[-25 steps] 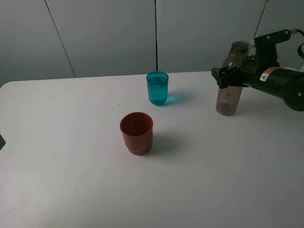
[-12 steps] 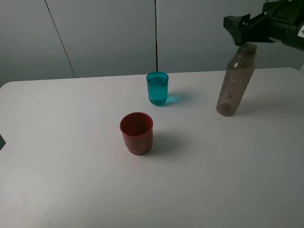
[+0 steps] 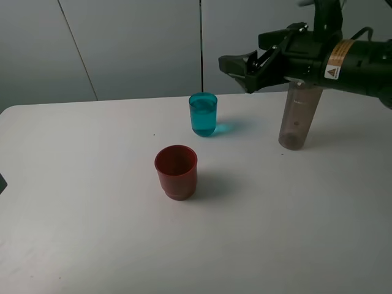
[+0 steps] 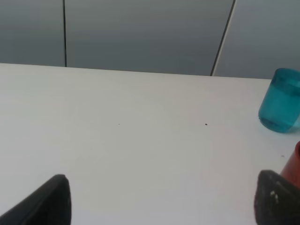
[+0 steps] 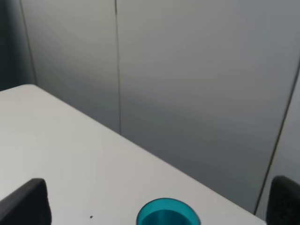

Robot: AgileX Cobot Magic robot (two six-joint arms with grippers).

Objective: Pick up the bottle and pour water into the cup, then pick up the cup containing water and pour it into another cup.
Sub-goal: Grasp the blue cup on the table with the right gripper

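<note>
The bottle (image 3: 296, 119) stands upright at the table's right rear, its neck hidden behind my right arm. The teal cup (image 3: 203, 114) holds water and stands at the rear middle; it also shows in the right wrist view (image 5: 167, 213) and in the left wrist view (image 4: 281, 100). The red cup (image 3: 176, 171) stands in front of it, with only an edge in the left wrist view (image 4: 295, 164). My right gripper (image 3: 236, 68) is open and empty, raised above the table, up and to the right of the teal cup. My left gripper (image 4: 161, 202) is open and empty, low over the table.
The white table (image 3: 92, 233) ends at a grey panelled wall (image 3: 135, 43) behind the cups. A dark part of the left arm (image 3: 2, 182) shows at the left edge of the high view.
My right gripper let go of the bottle, rose and swung left towards the teal cup. The bottle stays standing where it was. The cups have not moved.
</note>
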